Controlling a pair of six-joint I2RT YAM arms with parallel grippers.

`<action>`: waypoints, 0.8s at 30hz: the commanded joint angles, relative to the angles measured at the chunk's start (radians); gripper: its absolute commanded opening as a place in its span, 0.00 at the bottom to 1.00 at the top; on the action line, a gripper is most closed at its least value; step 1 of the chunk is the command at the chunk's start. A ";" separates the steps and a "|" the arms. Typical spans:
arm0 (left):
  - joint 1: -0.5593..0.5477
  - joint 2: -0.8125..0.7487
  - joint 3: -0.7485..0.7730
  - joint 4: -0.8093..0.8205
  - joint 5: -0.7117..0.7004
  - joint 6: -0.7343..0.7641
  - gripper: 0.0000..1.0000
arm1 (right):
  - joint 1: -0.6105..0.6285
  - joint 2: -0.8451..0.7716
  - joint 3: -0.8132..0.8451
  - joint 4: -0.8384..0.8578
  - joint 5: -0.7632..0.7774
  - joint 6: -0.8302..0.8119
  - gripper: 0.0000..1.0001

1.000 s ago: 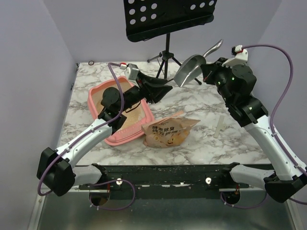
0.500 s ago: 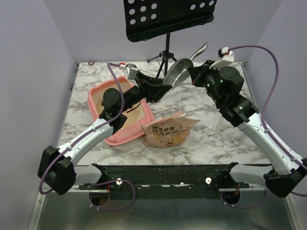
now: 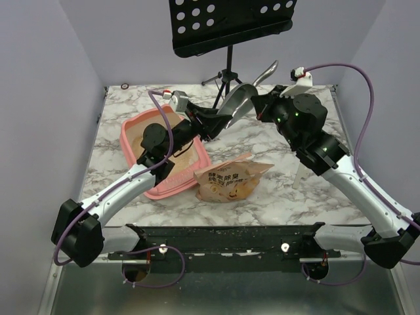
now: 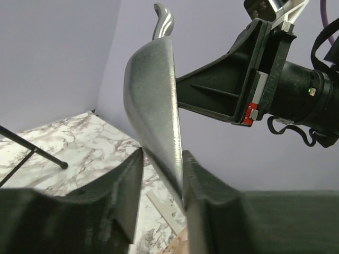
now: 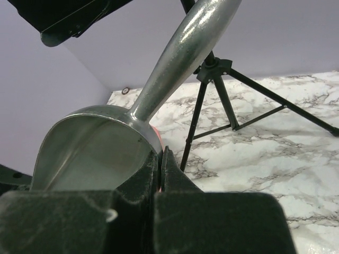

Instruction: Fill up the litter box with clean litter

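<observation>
1. Mid-air handover of the scoop (image 3: 235, 100), by the look of it, from right to left; bowl empty inside.
2. Holding side, right gripper (image 5: 160, 165): clamped tight on the bowl's back wall, beside the root of the handle.
3. Receiving side, left gripper (image 4: 161, 161): roughly a third open and closing, fingers (image 4: 119, 185) straddling the bowl's front lip, one pad at or near the metal and a gap at the other; nothing gripped yet.
4. For a clean transfer: seat the lip deep between the pads, close squarely across the thin wall, and release on the right only once the left hold looks firm.
5. Target, litter box (image 3: 159, 191): on the table (image 3: 275, 197), left of and lower than the left fingers, well apart from them; bag (image 3: 230, 178) just beside its near right corner.
6. Contents, clean litter (image 3: 136, 136): a tan layer on the box floor, partly hidden by the left arm.
</observation>
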 commanded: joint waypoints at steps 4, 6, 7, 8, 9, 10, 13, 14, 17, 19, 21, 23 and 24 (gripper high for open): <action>-0.020 -0.043 0.008 -0.077 -0.120 0.107 0.06 | 0.012 -0.062 -0.016 0.051 -0.065 0.009 0.01; -0.029 -0.055 0.011 -0.090 -0.126 0.124 0.00 | 0.012 -0.073 -0.010 0.028 -0.095 0.000 0.02; -0.034 -0.063 0.021 -0.120 -0.129 0.139 0.00 | 0.012 -0.082 -0.003 0.011 -0.103 -0.009 0.09; -0.042 -0.071 0.042 -0.166 -0.134 0.164 0.00 | 0.012 -0.093 -0.002 -0.003 -0.106 -0.018 0.21; -0.046 -0.078 0.073 -0.235 -0.141 0.196 0.00 | 0.012 -0.105 0.000 -0.019 -0.105 -0.033 0.34; -0.049 -0.083 0.118 -0.313 -0.150 0.219 0.00 | 0.012 -0.122 0.001 -0.039 -0.100 -0.050 0.40; -0.051 -0.114 0.195 -0.505 -0.155 0.264 0.00 | 0.011 -0.172 0.000 -0.104 -0.091 -0.139 0.59; -0.051 -0.135 0.211 -0.560 -0.155 0.265 0.00 | 0.012 -0.191 -0.002 -0.125 -0.080 -0.170 0.63; -0.052 -0.195 0.244 -0.710 -0.144 0.293 0.00 | 0.012 -0.261 -0.028 -0.184 -0.060 -0.239 0.68; -0.052 -0.207 0.298 -0.856 -0.126 0.337 0.00 | 0.012 -0.313 -0.051 -0.219 -0.068 -0.270 0.70; -0.053 -0.218 0.332 -0.967 -0.103 0.362 0.00 | 0.012 -0.347 -0.066 -0.262 -0.057 -0.294 0.71; -0.053 -0.230 0.344 -1.036 -0.063 0.365 0.00 | 0.012 -0.369 -0.075 -0.300 -0.039 -0.316 0.72; -0.051 -0.241 0.337 -1.059 -0.033 0.358 0.00 | 0.012 -0.380 -0.078 -0.313 -0.043 -0.329 0.72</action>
